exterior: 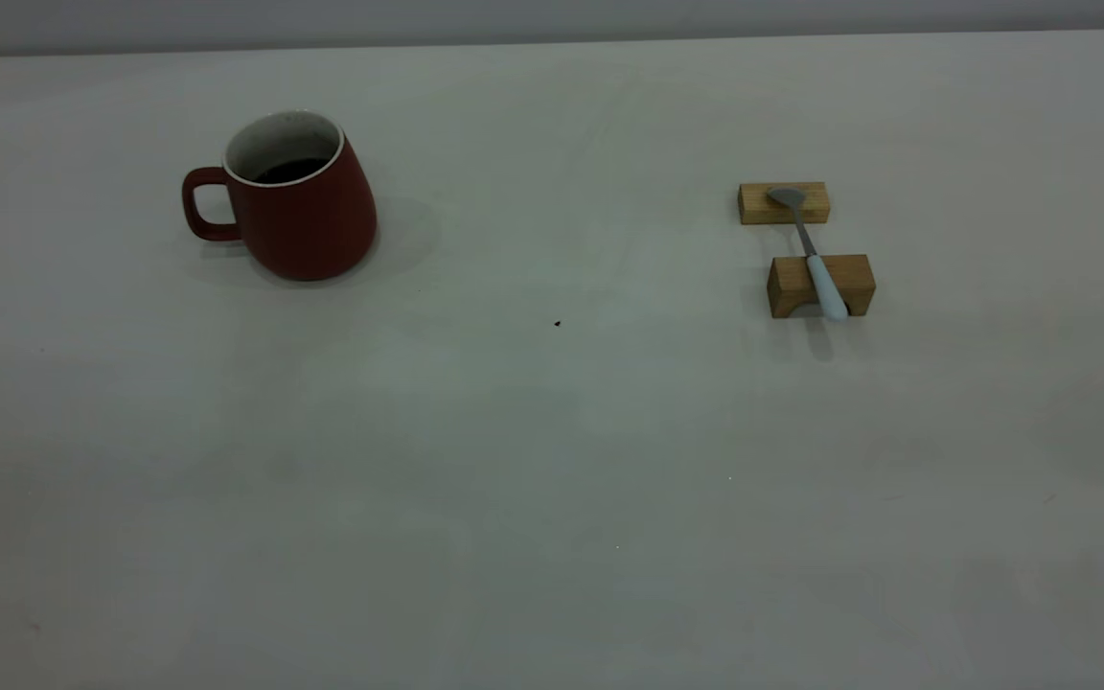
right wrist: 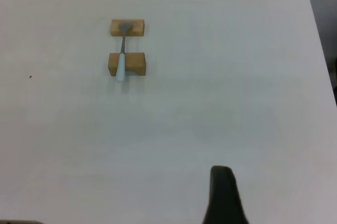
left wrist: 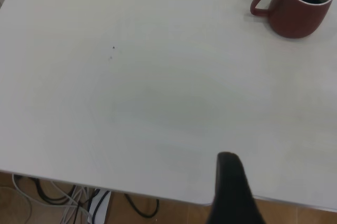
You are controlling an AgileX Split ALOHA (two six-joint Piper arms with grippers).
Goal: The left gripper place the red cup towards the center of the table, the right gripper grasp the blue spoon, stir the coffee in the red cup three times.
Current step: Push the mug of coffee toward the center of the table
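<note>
One red cup [exterior: 298,206] of dark coffee [exterior: 289,171] stands upright on our left half of the table [exterior: 552,479], handle pointing away from the centre. We see it well apart from the left gripper [left wrist: 231,195], which sits back at the table's near edge; whether its fingers are spread or closed, we cannot tell. On our right, the blue spoon [exterior: 825,286] bridges two wooden blocks [exterior: 820,285], handle nearest the right gripper [right wrist: 224,197], fingers likewise unreadable.

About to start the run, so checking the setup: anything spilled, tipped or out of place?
Nothing stands out. The red cup stands upright holding coffee, none spilled on the table. The blue spoon lies bridged across two wooden blocks.
</note>
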